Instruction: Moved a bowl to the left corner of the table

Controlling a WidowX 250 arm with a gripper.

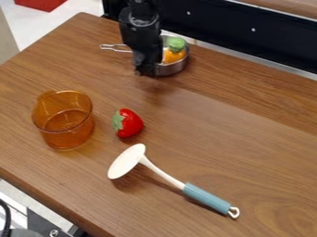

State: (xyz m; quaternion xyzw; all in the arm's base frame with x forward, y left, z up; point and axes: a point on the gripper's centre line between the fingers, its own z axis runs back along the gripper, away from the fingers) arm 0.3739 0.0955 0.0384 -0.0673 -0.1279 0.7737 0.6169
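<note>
Metal saucepan (pixel 171 70), presumably the one to move, lies view-right of gripper (pixel 146 72), perhaps touching; wire handle (pixel 114 47) points view-left; gripper wide or narrow, cannot tell.

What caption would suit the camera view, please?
Robot gripper at a metal pan of toy food, with an orange cup, strawberry and ladle on the wooden table.

Amber transparent round pot (pixel 64 125), red strawberry with green leaves (pixel 128 123), white ladle with blue handle (pixel 175 180), brown wood-grained worktop (pixel 241 148)
</note>
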